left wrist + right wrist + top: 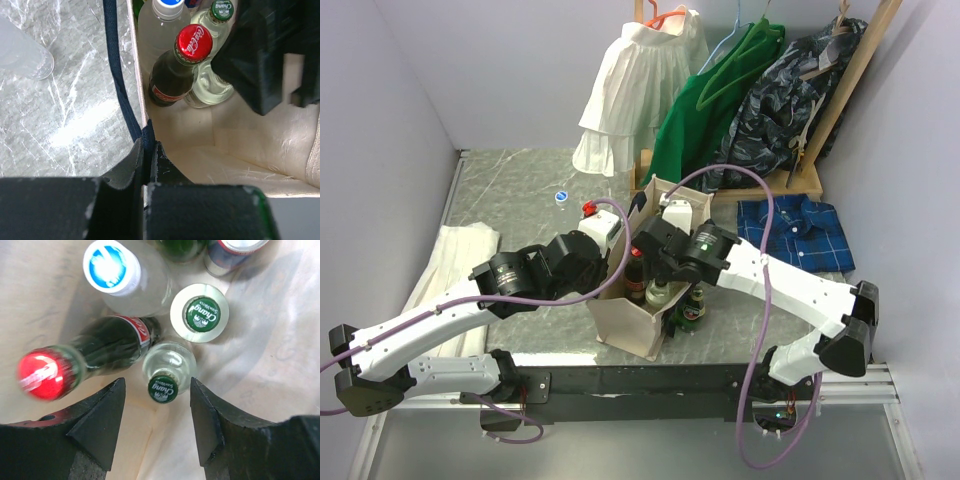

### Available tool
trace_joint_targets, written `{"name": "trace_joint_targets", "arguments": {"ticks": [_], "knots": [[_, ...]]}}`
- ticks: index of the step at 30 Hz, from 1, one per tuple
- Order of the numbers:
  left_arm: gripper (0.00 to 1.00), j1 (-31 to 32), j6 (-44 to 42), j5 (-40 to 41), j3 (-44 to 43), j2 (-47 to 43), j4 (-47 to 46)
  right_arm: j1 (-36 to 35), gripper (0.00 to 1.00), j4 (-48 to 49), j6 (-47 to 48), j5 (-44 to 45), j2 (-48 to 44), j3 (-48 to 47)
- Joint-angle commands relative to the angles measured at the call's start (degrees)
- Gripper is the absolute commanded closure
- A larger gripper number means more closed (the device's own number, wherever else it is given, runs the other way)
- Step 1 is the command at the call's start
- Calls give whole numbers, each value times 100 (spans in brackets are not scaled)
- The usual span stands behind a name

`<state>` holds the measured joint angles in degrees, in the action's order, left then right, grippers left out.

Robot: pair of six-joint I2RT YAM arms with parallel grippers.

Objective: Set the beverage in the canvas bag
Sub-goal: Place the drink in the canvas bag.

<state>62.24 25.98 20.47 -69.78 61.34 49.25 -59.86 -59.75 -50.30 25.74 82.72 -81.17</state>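
Beverage bottle (169,364), clear glass with a green cap, stands upright inside canvas bag (623,322), against cola bottle (112,345). Right tool (157,386) released, fingers spread either side of its neck, not touching. Left tool (148,150) clenched on bag rim at navy strap (120,90). Judged heavy, rigid, slick, breakable; best hold is the neck below the cap.

Bright light glares off the table (80,125), red cap (42,374) blurred.
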Motion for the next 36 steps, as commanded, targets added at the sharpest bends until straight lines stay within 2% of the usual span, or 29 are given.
{"name": "trace_joint_targets", "arguments": {"ticks": [1,10,16,19,24,36], "knots": [[99,34,-102,150,-308,-184,-250,18,38,-274,-58,256,-387,-435],[99,25,-110,212,-343,-122,-223,26,36,-494,-120,581,-862,-681],[93,34,-137,256,-405,-61,-188,18,36,-652,-269,819,-1284,-655],[87,25,-154,256,-422,-34,-197,35,35,-749,-270,915,-1521,-681],[70,25,-146,352,-449,-34,-214,35,34,-986,-418,1152,-1872,-620],[59,34,-40,598,-431,-140,-214,35,31,-1083,-779,1153,-2330,21]]}}
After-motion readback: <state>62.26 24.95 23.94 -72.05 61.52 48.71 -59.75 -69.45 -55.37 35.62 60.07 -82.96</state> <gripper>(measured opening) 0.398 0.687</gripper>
